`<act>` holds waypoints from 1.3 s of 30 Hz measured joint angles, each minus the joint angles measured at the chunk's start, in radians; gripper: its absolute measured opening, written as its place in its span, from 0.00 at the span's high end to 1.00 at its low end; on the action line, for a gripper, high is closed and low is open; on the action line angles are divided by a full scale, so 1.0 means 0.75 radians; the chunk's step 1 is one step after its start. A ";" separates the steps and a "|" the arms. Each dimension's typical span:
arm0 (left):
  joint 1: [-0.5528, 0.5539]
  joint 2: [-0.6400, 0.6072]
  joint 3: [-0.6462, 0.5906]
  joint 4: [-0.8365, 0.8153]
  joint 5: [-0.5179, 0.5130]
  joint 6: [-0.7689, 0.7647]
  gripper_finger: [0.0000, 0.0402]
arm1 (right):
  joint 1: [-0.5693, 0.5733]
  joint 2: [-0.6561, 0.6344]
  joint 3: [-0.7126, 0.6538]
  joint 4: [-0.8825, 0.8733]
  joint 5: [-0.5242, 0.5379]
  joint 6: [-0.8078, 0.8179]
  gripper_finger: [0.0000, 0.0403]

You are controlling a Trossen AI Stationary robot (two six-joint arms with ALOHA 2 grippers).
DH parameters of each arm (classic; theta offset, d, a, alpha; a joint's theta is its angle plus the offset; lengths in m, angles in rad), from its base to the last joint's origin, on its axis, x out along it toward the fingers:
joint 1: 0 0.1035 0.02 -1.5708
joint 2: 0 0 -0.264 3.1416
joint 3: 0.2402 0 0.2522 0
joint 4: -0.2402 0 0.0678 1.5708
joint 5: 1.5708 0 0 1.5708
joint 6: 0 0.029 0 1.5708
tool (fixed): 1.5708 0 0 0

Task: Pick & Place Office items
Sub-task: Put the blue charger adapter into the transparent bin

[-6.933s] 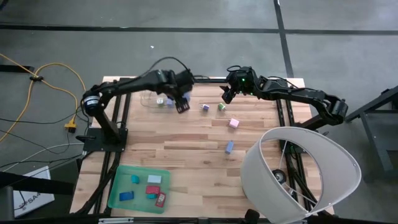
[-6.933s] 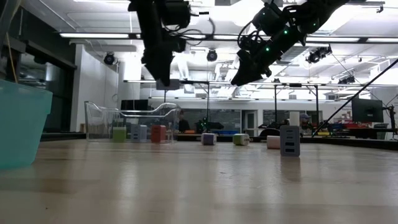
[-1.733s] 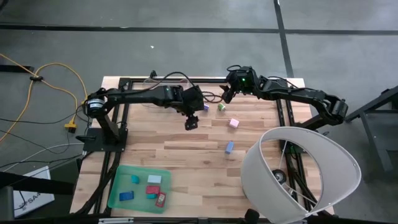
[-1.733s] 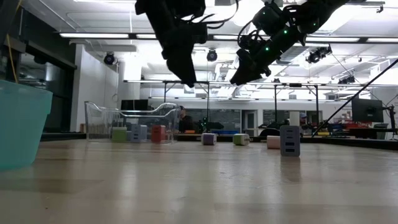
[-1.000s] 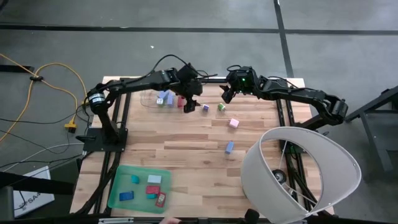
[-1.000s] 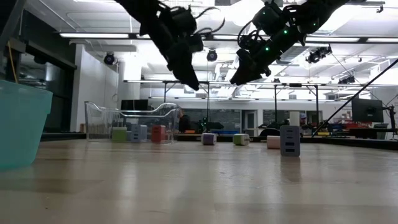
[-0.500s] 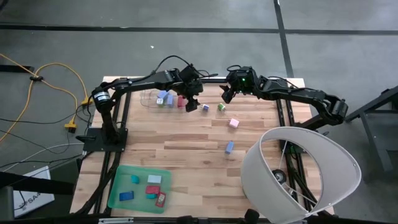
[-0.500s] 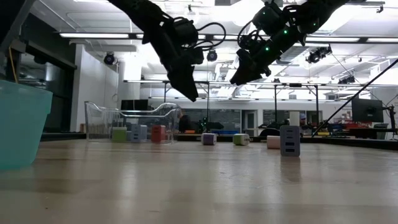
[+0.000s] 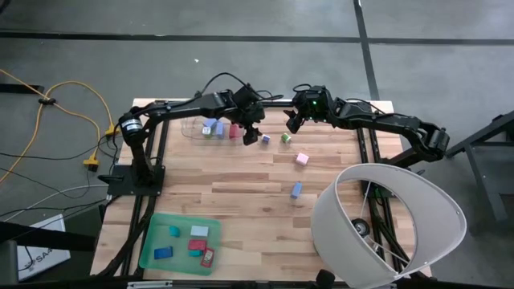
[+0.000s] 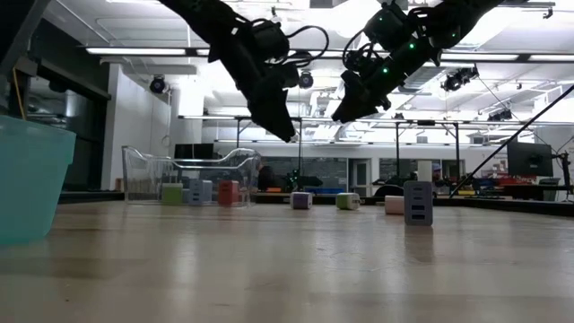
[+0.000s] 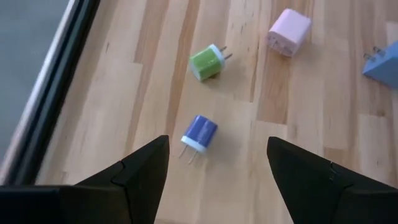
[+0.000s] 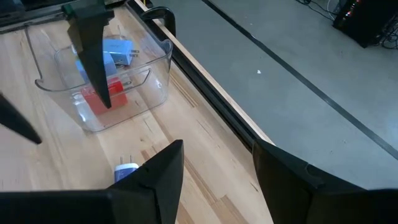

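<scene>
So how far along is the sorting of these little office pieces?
Partly done: several pieces sit in the clear plastic bin and in the flat green tray. In hand: nothing gripped; the left claw hangs open over the small blue-and-white plug. The right claw waits by the far edge. Left: that plug, the green plug, the pink cube and the blue block, all loose.

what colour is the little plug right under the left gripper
Blue plug with a white end, clearest in the left wrist view.

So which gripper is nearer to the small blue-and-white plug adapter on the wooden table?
Left. The left gripper hovers open just beside the blue-and-white adapter; the right gripper hangs farther away, beyond it.
</scene>
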 joint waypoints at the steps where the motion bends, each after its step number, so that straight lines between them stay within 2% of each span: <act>1: -0.005 0.000 0.000 -0.002 0.000 -0.018 0.35 | 0.000 0.000 0.000 0.000 0.000 0.000 0.55; 6: -0.029 0.000 0.000 -0.018 -0.002 0.002 0.35 | 0.000 0.000 0.000 0.000 0.000 0.000 0.55; 12: -0.028 0.000 0.002 -0.018 -0.015 0.177 0.35 | 0.000 0.000 0.000 0.000 0.000 0.000 0.55; 22: -0.080 0.017 0.005 0.050 -0.190 0.441 0.35 | 0.000 0.000 0.000 0.000 0.000 0.000 0.55; 25: -0.087 0.057 0.004 0.058 -0.202 0.491 0.35 | 0.000 0.000 0.000 0.000 0.000 0.000 0.55; 39: -0.071 0.195 0.003 0.106 -0.211 0.551 0.35 | 0.000 0.000 0.000 0.000 0.000 0.000 0.55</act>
